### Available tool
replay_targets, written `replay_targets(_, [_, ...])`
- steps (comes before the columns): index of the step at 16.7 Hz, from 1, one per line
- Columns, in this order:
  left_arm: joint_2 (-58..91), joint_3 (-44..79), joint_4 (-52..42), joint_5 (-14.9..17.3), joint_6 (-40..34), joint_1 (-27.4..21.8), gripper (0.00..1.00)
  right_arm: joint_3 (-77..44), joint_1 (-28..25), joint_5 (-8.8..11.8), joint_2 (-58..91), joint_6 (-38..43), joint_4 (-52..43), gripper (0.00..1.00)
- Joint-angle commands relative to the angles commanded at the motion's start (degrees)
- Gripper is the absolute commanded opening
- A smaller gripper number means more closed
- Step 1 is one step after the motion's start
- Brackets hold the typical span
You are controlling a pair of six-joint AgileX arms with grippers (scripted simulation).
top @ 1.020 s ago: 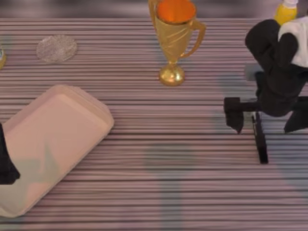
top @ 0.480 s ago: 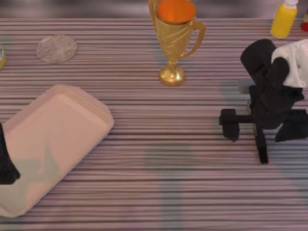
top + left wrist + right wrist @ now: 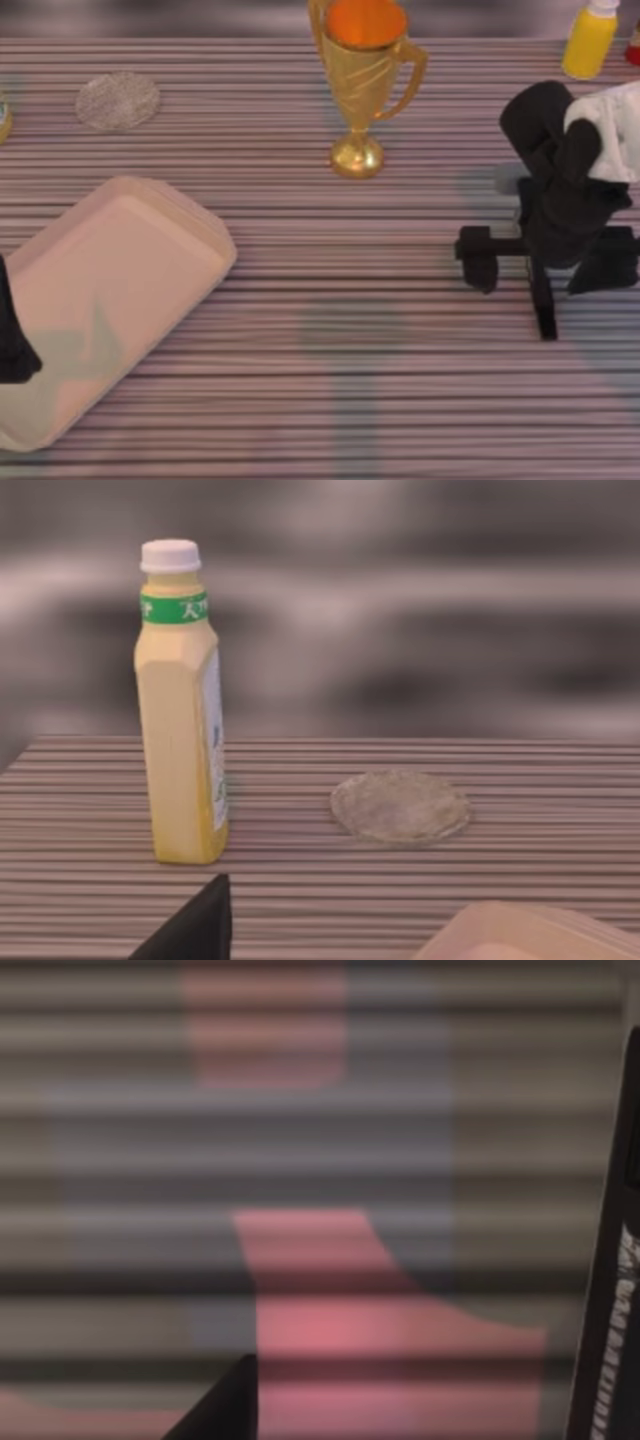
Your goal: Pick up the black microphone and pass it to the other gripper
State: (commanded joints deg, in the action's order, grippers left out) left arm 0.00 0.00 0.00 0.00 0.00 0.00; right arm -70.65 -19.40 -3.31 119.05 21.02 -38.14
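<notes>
Black microphone head hidden under open right claw

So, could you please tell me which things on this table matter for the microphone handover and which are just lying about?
Part of the job:
- black microphone, lying on the table at the right
- right gripper, open, fingers either side of the microphone
- left gripper, parked at the left edge

Just lying about:
- gold trophy
- pale tray
- yellow bottle
- round grey disc
</notes>
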Motion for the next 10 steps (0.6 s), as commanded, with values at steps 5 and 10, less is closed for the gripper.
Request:
replay_targets(5, [0.0,0.0,0.0,0.0,0.0,0.0,1.0,0.0,0.0,0.0,0.0,0.0,0.0,0.1])
replay_targets(10, [0.0,0.0,0.0,0.0,0.0,0.0,1.0,0.0,0.0,0.0,0.0,0.0,0.0,0.0])
